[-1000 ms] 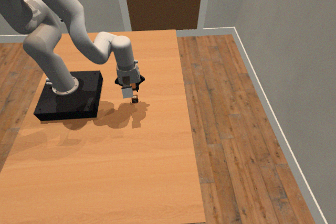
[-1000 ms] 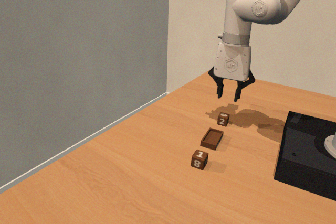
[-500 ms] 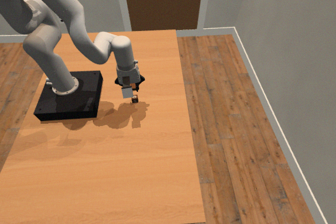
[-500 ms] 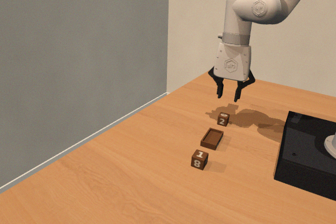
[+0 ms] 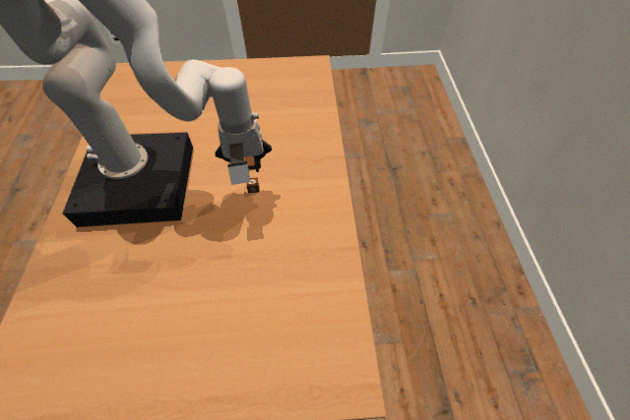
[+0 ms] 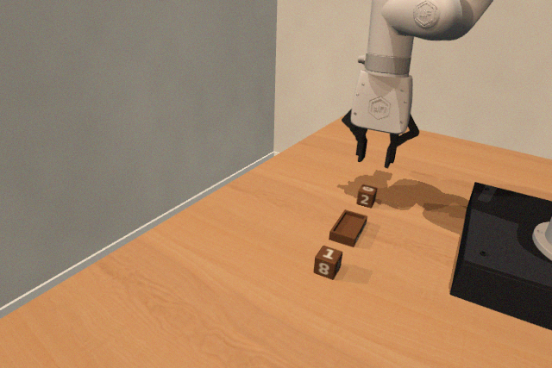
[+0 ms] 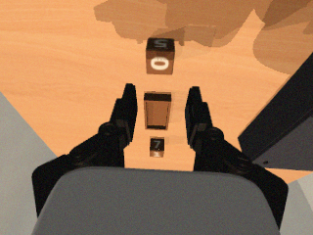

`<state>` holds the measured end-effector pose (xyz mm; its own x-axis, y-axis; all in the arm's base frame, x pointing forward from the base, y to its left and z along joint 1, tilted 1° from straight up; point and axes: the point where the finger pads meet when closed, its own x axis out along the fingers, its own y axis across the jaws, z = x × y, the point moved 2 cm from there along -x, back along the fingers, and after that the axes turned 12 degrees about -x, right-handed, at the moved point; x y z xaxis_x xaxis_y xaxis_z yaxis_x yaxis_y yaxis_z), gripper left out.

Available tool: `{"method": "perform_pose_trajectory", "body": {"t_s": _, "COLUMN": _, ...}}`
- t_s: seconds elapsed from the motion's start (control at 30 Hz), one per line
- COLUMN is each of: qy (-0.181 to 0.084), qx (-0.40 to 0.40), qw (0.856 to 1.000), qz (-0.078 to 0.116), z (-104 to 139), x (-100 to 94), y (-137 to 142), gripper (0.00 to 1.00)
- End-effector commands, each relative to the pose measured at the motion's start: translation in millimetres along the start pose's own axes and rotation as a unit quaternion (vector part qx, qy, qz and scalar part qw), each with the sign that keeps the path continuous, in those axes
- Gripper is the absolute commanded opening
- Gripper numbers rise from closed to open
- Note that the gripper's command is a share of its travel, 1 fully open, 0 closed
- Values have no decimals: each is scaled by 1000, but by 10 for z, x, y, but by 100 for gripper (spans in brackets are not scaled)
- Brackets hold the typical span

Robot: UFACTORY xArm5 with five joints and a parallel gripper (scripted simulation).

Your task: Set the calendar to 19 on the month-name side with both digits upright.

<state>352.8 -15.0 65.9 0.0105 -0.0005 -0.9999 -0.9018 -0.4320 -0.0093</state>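
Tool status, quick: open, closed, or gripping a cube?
Tool: partly open, holding nothing, hanging in the air above the cube with 2 on its side.
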Motion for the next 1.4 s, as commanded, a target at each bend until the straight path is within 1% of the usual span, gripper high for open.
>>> {"method": "perform_pose_trajectory", "body": {"t_s": 0.0, "qy": 1, "qx": 0, "qw": 1000, "qz": -1, "z": -5, "x": 8, "y": -10, "gripper": 49}}
{"method": "perform_pose_trajectory", "body": {"t_s": 0.27, "qy": 1, "qx": 0, "qw": 1000, "qz": -1, "z": -5, "x": 59, "y": -11, "gripper": 49}}
{"method": "perform_pose_trajectory", "body": {"t_s": 1.13, "qy": 1, "qx": 0, "qw": 1000, "qz": -1, "z": -3, "x": 407, "y": -27, "gripper": 49}}
{"method": "perform_pose_trajectory", "body": {"t_s": 1.37, "qy": 1, "qx": 0, "qw": 1000, "qz": -1, "z": -3, "x": 456, "y": -30, "gripper": 49}}
